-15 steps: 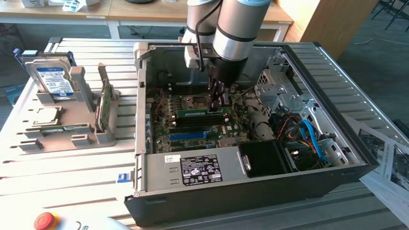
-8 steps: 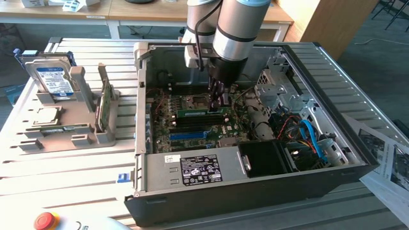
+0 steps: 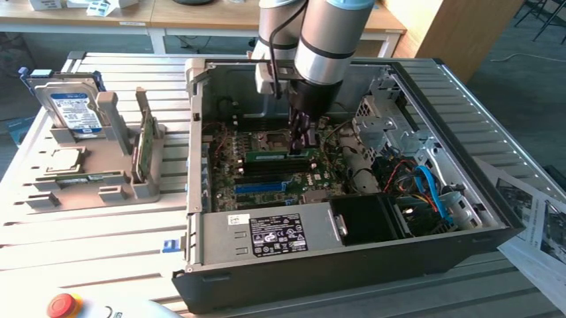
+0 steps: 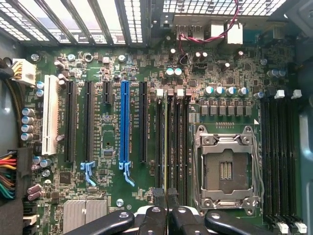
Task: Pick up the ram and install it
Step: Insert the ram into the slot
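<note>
1. Case [image 3: 354,255]: lies open side up, with the arm [image 3: 329,33] reaching down into it.
2. Motherboard [image 4: 98,58]: the CPU socket [image 4: 226,169] is empty, and black memory slots [image 4: 171,147] run beside it.
3. Gripper [image 3: 301,146]: sits low over those slots, jaws pressed almost together at one end of the ram. Whether they nip its top edge or merely bear on it cannot be told.
4. Ram [image 3: 265,156]: green, standing on edge in a slot near the socket. The step in hand appears to be seating, not pick-up. The next move likely calls for a straight, level push, lest one end ride high.
</note>
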